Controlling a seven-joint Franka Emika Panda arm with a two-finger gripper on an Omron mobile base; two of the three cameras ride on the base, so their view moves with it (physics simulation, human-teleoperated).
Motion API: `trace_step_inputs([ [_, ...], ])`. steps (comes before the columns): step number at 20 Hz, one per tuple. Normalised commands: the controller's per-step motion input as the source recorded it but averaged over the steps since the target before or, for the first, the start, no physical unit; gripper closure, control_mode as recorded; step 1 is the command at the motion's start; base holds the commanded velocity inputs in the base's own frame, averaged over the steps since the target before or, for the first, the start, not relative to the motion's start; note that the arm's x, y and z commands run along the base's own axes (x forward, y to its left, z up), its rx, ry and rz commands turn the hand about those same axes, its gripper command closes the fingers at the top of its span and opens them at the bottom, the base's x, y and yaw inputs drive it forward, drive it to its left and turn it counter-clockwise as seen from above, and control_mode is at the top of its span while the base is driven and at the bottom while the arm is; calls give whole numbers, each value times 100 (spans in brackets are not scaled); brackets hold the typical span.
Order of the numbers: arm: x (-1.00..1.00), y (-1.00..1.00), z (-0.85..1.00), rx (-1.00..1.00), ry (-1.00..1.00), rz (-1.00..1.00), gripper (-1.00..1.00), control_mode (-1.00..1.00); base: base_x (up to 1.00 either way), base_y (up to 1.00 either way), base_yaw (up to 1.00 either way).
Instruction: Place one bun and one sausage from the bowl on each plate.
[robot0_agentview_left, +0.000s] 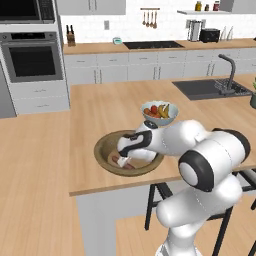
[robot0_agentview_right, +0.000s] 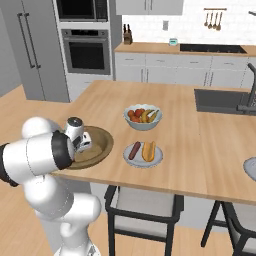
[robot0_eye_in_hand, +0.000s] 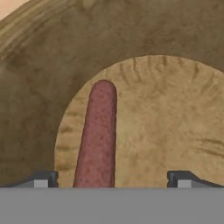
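The wooden bowl (robot0_agentview_left: 102, 150) sits near the island counter's front edge, and one sausage (robot0_eye_in_hand: 97, 140) lies on its floor. My gripper (robot0_eye_in_hand: 113, 180) is down inside the bowl and open. The sausage runs up between the fingertips (robot0_eye_in_hand: 41, 179), closer to the left one, and neither tip touches it. From the left base camera the gripper (robot0_agentview_left: 125, 156) hangs just over the sausage (robot0_agentview_left: 119, 161). To the right of the bowl (robot0_agentview_right: 100, 145), a plate (robot0_agentview_right: 143, 161) holds a sausage (robot0_agentview_right: 134, 150) and a bun (robot0_agentview_right: 149, 150) side by side. A second plate (robot0_agentview_right: 250, 167) is cut off at the right edge.
A pale bowl of fruit (robot0_agentview_right: 143, 116) stands behind the filled plate. Further right, a dark sink with a tap (robot0_agentview_left: 210, 89) is set into the counter. Dark stools (robot0_agentview_right: 145, 205) stand under the front edge. An oven and cabinets line the far wall.
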Motion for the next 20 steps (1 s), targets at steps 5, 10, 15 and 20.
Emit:
trace_step_inputs([
  [5,-26,0,-15,5,5,-2,-100,-100,0,0,0],
  [10,35,-2,-36,0,0,-1,-100,-100,0,0,0],
  [15,24,-17,-64,2,1,-7,-100,-100,0,0,0],
  [20,0,-49,-96,4,0,-25,-100,-100,0,0,0],
])
